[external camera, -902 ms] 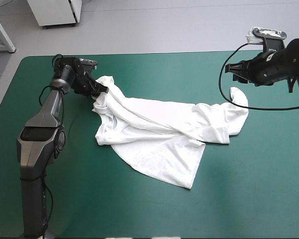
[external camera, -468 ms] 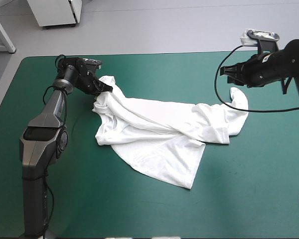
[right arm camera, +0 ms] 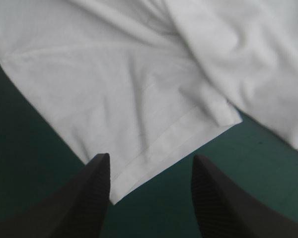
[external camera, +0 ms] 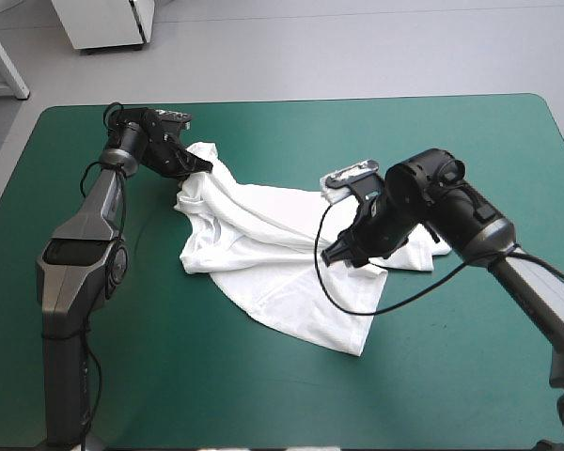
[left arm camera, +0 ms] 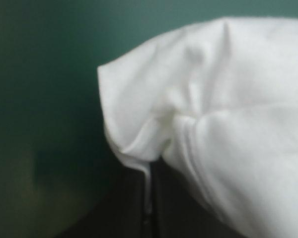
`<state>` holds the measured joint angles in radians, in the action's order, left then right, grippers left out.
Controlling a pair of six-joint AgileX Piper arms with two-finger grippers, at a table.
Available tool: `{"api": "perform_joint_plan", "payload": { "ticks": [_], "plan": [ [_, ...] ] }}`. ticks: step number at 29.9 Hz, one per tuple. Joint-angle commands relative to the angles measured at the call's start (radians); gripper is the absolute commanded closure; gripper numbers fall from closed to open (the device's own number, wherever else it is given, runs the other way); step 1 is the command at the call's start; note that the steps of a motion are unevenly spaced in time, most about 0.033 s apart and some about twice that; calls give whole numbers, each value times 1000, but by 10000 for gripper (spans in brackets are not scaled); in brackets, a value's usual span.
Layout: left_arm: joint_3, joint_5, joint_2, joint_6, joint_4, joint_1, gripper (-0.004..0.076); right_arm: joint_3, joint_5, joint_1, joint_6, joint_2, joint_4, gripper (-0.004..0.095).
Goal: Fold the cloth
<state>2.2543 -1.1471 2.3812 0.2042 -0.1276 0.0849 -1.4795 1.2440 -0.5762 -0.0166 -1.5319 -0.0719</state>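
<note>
The teal-green worktop (external camera: 470,376) shows bare cover all round the T-shirt (external camera: 263,244), which lies on it spread but rumpled, not yet folded. The T-shirt's long axis runs from its far-left corner across to its right end. A broad flap drops from the middle of that line toward me and ends in a hem corner on the T-shirt's near side.

My left arm is at the T-shirt's far-left corner, and my left pincer (external camera: 197,167) is clenched on it. In its wrist view the black fingers have all but met, with a pinch of white cloth gathered between them, and the rest of the T-shirt billows away ahead.

My right arm reaches over the T-shirt's right half. My right pincer (external camera: 338,254) is released, its fingers apart and grasping nothing, and it hovers above the flap. In its wrist view the hem edge crosses slantwise just ahead of the fingers, and the hem corner sits close by one fingertip.

I judge the coming move turns on this: the hem corner lies just ahead of and under the right pincer and well apart from the left one, so the right arm should take it. With the far-left corner held, the T-shirt could then be drawn flat.
</note>
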Motion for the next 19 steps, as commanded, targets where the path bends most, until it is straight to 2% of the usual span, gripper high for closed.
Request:
{"api": "perform_joint_plan", "payload": {
  "ticks": [1, 4, 7, 9, 14, 19],
  "plan": [
    [18, 1, -52, -7, 8, -6, 746, 56, 5, -45, -38, 97, 3, 390],
    [18, 1, -52, -7, -6, -6, 746, 136, 5, -100, -73, 148, 30, 390],
    [18, 4, -52, -7, -22, -6, 746, 217, -5, -156, -121, 174, 108, 390],
    [18, 2, -52, -7, -27, -6, 746, 265, -47, -192, -165, 177, 144, 390],
    [18, -21, -52, -7, -28, -6, 746, 363, -204, -249, -306, 175, 144, 390],
    [18, -19, -52, -7, -37, -6, 746, 427, -237, -270, -329, 175, 95, 391]
  ]
}}
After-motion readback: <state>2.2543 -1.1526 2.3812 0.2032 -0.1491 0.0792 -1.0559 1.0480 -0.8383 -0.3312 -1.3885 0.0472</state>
